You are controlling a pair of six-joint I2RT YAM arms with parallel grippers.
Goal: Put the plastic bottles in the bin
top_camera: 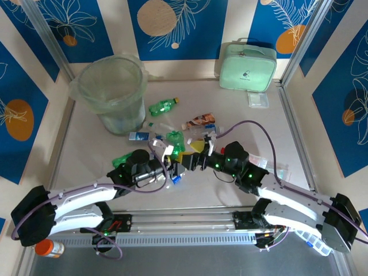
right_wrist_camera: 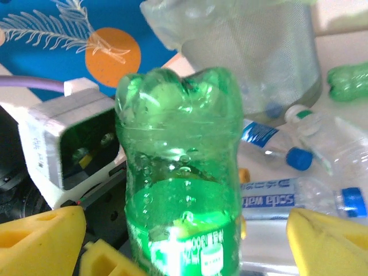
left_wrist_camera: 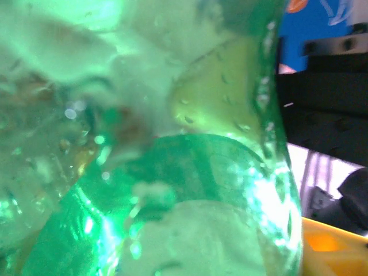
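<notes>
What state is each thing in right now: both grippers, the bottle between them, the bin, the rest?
Right gripper: open, a gap on each side of the green bottle.
Left gripper: closed on the green bottle; green plastic sits right against its camera.
Green bottle: between the right fingers, labelled, not flattened.
Bin: upright, open, bag-lined, no bottles visible inside.
Other bottles: lying loose outside the bin.
Case: closed, standing upright.

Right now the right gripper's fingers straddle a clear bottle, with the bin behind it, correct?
Not quite. The bottle between the fingers of the right gripper is green, not clear, as the right wrist view shows. The bin does stand behind it.
</notes>
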